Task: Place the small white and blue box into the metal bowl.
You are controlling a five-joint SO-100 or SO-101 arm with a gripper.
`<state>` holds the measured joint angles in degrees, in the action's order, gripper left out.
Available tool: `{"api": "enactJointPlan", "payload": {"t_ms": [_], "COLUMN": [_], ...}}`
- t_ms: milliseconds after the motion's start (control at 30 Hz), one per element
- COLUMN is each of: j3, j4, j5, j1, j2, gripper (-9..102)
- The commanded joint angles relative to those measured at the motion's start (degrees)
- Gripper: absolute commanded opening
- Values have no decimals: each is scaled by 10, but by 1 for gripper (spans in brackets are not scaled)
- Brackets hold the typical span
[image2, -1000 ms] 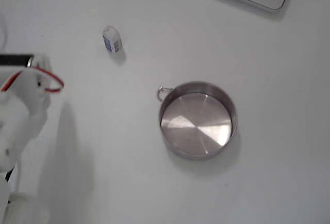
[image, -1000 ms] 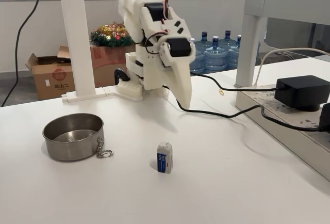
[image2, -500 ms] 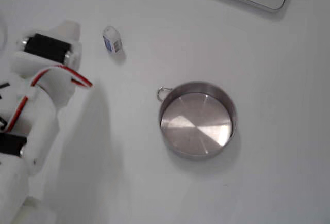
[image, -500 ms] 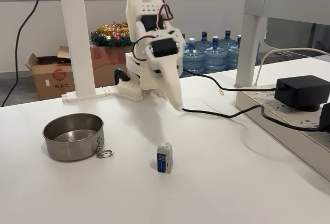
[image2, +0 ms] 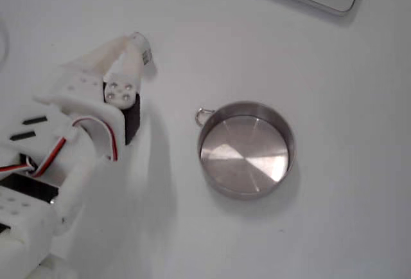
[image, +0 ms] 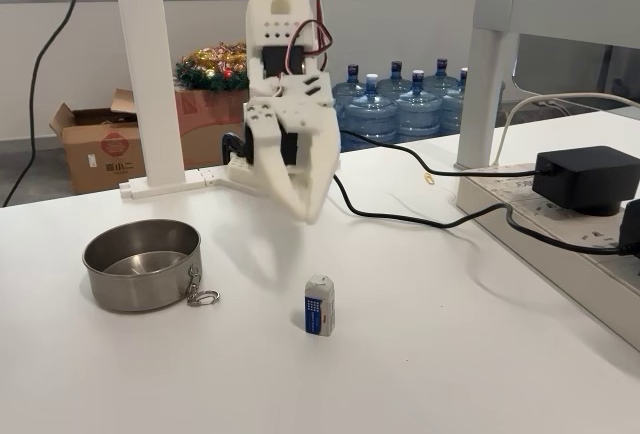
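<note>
- Fingers of the gripper [image: 305, 209] hang above the box [image: 319, 305], holding nothing; they are closed.
- Box stands mid-tabletop [image: 440, 354], not yet grabbed.
- Bowl [image: 142, 264], nearer the left edge, is empty.

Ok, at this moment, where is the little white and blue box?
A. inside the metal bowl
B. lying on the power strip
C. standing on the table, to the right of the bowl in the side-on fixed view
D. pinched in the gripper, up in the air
C: in a fixed view the box stands upright on the table, right of the empty bowl; the gripper hangs above it, clear of it.
</note>
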<state>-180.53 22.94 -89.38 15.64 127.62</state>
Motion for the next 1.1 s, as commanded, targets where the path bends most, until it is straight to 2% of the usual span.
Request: {"api": "enactJointPlan", "payload": {"t_ms": [0,733,800,933,1067], "j3": [-25,67,69,69,87], "j4": [9,10,10,10,11], "j5": [-22,-29,-29,-29,-30], "j1": [-2,-16,-15,-23,-24], "j2": [-4,-134,-134,-133,-134], "gripper": [-5,-4,0,16,21]}}
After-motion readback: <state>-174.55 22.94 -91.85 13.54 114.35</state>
